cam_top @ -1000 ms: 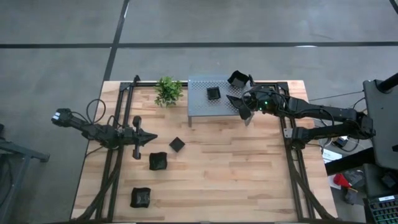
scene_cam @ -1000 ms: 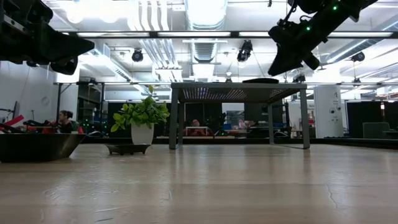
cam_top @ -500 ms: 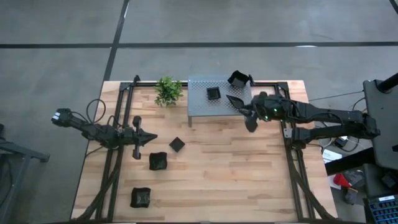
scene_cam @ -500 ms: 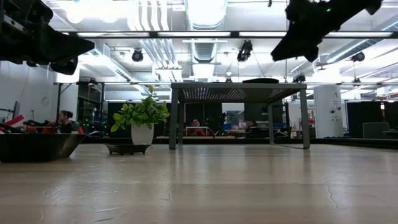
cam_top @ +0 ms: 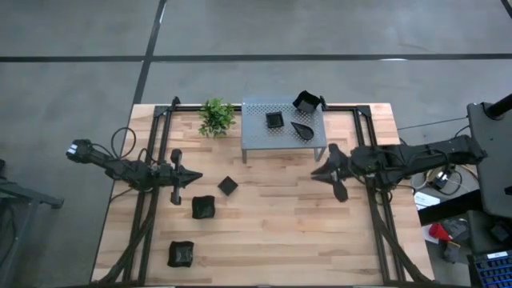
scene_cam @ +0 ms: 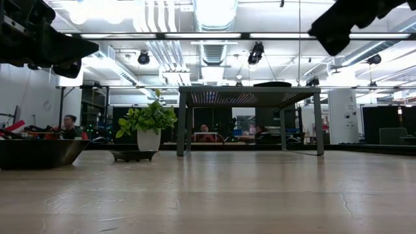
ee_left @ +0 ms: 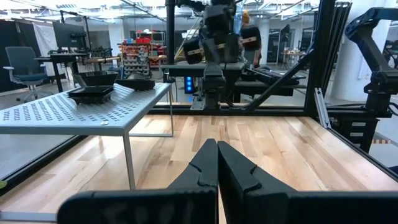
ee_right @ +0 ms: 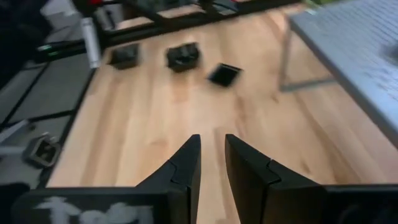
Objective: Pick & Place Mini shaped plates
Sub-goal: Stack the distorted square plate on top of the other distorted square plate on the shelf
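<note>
While bare amid plates (cam_top: 203, 207): wooden table (cam_top: 272, 232)

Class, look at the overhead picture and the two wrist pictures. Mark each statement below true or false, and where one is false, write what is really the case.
1. Three black plates sit on the grey perforated shelf. True: a small square plate, a leaf-shaped plate and a deeper plate at the back corner.
2. The right hand holds a plate. False: it hangs empty over the bare wooden table, fingers slightly apart.
3. The left hand is shut. True: its fingers meet.
4. The green plant stands on the shelf. False: it stands on the table beside the shelf.
5. Three black plates lie on the table near the left hand. True.
</note>
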`<state>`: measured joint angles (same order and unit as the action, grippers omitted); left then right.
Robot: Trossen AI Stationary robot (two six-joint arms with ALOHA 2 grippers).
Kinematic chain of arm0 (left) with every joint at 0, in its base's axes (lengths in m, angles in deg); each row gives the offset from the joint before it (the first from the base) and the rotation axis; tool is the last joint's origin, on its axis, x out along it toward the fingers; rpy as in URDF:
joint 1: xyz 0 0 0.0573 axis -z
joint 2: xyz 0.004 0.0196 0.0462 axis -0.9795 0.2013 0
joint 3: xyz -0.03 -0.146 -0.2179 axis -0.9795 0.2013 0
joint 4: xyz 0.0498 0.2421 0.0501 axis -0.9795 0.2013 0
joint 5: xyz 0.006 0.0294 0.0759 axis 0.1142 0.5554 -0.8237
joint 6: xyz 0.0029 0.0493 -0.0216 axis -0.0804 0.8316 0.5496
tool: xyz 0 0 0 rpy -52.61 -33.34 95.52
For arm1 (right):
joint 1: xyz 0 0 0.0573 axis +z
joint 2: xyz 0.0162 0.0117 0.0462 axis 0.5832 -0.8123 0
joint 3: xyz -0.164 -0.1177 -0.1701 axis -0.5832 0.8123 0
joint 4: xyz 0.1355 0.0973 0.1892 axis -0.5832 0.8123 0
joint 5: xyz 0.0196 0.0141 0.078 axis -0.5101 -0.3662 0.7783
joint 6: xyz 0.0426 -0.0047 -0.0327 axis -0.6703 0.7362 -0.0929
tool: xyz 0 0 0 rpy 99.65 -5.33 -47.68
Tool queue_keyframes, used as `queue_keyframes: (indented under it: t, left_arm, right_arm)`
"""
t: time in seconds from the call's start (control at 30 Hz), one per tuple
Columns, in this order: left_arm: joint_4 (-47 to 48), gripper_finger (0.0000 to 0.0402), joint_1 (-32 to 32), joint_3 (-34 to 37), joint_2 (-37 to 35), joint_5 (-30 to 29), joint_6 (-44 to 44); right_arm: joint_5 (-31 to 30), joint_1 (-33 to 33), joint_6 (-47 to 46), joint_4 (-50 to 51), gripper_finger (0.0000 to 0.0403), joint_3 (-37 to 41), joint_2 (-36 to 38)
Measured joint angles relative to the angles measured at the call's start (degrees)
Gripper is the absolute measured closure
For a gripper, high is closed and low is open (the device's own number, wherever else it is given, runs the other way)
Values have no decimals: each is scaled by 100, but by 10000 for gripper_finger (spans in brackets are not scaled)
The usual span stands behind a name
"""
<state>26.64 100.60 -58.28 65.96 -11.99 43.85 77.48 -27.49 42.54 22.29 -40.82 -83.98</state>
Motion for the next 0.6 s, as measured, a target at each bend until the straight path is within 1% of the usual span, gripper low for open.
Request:
queue_keyframes:
  t: [0.2, 0.33, 0.47, 0.53, 0.57, 0.6]
  left_arm:
    - [0, 401, 0, 0, -1, 0, -1]
    - [-34, 401, 0, 0, -2, -179, 476]
    - [-87, 401, -6, 0, -1, -227, 407]
    - [-433, 401, -11, 0, -1, -463, 216]
    - [-624, 401, -14, 0, -4, -435, -126]
    - [-831, 401, -10, 1, 5, -290, -714]
  right_arm:
    - [-44, 585, 388, -554, 328, 148, -23]
    - [-48, 782, 395, -711, 326, 284, -22]
    - [-50, 841, 395, -699, 333, 439, -12]
    - [-65, 847, 395, -711, 337, 496, -12]
    - [-60, 848, 394, -709, 339, 519, -12]
    - [-59, 848, 383, -718, 340, 533, -12]
